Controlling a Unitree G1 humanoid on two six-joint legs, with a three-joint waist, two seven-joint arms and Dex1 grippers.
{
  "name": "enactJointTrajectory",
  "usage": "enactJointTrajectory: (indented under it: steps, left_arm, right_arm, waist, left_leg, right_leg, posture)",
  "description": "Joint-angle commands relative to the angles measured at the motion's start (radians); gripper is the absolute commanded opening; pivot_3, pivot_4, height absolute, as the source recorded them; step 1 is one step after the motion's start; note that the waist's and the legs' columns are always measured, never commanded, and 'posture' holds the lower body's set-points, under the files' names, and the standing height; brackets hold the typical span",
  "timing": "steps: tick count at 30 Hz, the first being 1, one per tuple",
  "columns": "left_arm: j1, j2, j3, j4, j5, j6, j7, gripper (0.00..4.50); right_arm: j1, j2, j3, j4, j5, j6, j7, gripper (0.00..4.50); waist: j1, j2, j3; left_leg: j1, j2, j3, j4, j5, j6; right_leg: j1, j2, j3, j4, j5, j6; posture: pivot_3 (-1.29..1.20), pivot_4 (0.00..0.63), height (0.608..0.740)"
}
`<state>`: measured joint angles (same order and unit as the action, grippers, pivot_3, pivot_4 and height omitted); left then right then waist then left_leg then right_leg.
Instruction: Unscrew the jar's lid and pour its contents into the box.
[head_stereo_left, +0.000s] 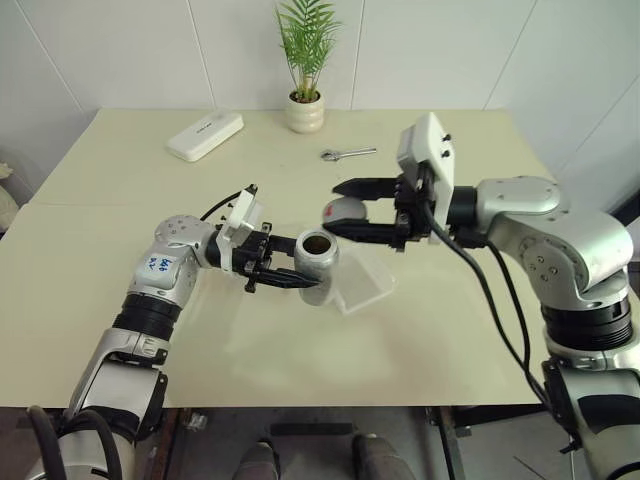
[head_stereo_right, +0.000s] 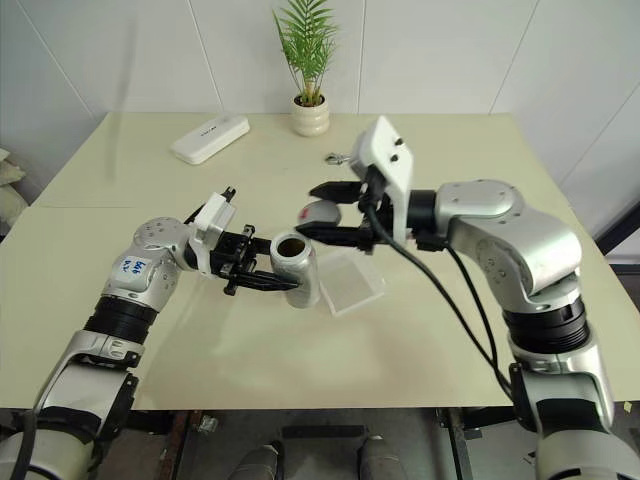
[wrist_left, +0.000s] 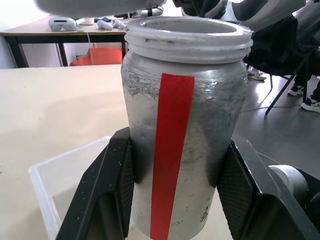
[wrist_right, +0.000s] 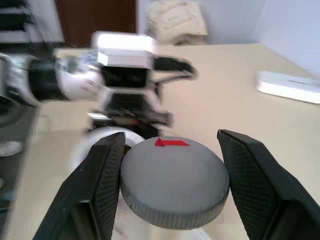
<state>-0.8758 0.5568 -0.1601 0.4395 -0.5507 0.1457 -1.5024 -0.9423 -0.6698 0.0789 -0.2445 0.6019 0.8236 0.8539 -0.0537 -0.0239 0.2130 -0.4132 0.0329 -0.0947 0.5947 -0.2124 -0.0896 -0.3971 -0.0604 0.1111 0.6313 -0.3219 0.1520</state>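
1. I see the table (head_stereo_left: 120, 300) with the clear box (head_stereo_left: 362, 285) just beside the jar.
2. Left gripper (head_stereo_left: 292, 276) clamped on the open jar (head_stereo_left: 318, 266), held above the table.
3. Right gripper (head_stereo_left: 342, 212) pinches the lid (head_stereo_left: 345, 211), off the jar.
4. Contents (head_stereo_left: 317, 244): dark inside the mouth, probably pellets.

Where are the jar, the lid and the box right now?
jar (head_stereo_left: 318, 262), left eye view, on its silvery side below the open mouth.
lid (wrist_right: 172, 172), right wrist view, on its flat grey top.
box (head_stereo_right: 352, 283), right eye view, on its clear floor right of the jar.
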Motion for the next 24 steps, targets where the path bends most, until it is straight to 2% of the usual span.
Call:
enactJointTrajectory:
  steps: [1, 4, 8, 14, 18, 24]
  left_arm:
    - [-0.008, 0.032, 0.054, -0.029, -0.018, 0.013, -0.097, 1.92]
    - [-0.004, 0.064, 0.086, -0.025, -0.01, 0.025, -0.072, 1.92]
    - [-0.004, 0.08, 0.115, -0.019, -0.01, 0.049, -0.045, 1.92]
    - [-0.022, 0.077, 0.161, 0.023, 0.013, 0.061, 0.012, 1.92]
    - [-0.046, 0.057, 0.184, 0.061, 0.028, 0.043, 0.039, 1.92]
    - [-0.074, 0.035, 0.204, 0.114, 0.061, -0.003, 0.052, 1.92]
  right_arm:
    - [0.004, -0.067, -0.072, 0.028, -0.06, -0.04, -0.023, 2.97]
    - [0.098, -0.118, -0.111, 0.033, -0.1, -0.031, -0.06, 2.97]
    - [0.221, -0.13, -0.142, 0.0, -0.128, -0.009, -0.12, 2.97]
    - [0.451, -0.042, -0.156, -0.074, -0.191, 0.015, -0.3, 2.97]
    - [0.521, 0.036, -0.18, -0.07, -0.22, 0.014, -0.398, 2.97]
    - [0.602, 0.079, -0.178, -0.065, -0.251, -0.01, -0.445, 2.97]
  waist:
    - [0.0, 0.0, 0.0]
    - [-0.001, 0.0, 0.0]
    - [-0.002, 0.001, 0.0]
    - [0.0, 0.001, 0.001]
    - [-0.001, 0.001, 0.001]
    - [0.002, 0.001, 0.001]
  left_leg:
    - [0.0, 0.0, 0.0, 0.0, 0.0, 0.0]
    - [0.0, 0.0, 0.0, -0.001, 0.0, 0.0]
    - [-0.001, 0.0, 0.0, -0.001, 0.0, 0.0]
    - [-0.001, 0.0, 0.0, 0.0, 0.0, 0.0]
    - [0.0, 0.0, 0.0, 0.0, 0.001, 0.001]
    - [0.0, -0.001, 0.0, 0.0, 0.002, 0.001]
  right_leg:
    - [0.0, 0.0, 0.0, 0.0, 0.0, 0.0]
    - [0.0, 0.0, 0.0, -0.001, 0.0, 0.0]
    - [0.0, 0.0, 0.0, -0.002, 0.0, 0.0]
    - [0.0, 0.0, 0.0, -0.001, -0.001, 0.0]
    - [0.0, 0.0, 0.0, 0.001, -0.001, 0.0]
    - [0.0, 0.0, 0.0, 0.002, 0.0, 0.001]
  posture:
    - [0.0, 0.15, 0.74]
    - [0.0, 0.15, 0.74]
    - [0.0, 0.15, 0.74]
    - [0.0, 0.15, 0.74]
    - [0.0, 0.15, 0.74]
    - [0.0, 0.15, 0.74]
